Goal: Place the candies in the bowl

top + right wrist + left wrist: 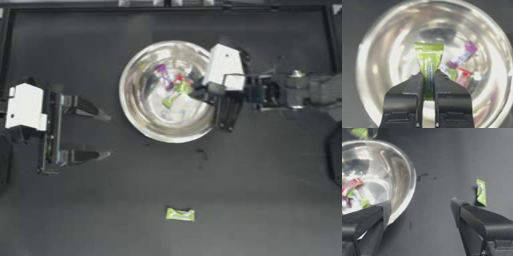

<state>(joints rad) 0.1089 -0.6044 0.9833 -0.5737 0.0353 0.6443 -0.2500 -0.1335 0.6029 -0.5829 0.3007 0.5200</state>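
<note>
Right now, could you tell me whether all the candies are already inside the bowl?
No, one lime-green candy lies on the table, well apart from the bowl.

The top view looks straight down on the bowl [167,90]. The right wrist view sits close above this bowl, facing inside it. The left wrist view faces it from beside.

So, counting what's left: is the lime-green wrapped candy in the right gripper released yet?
Not yet: right gripper is shut on the lime-green wrapped candy, above the shiny silver metal bowl.
</note>
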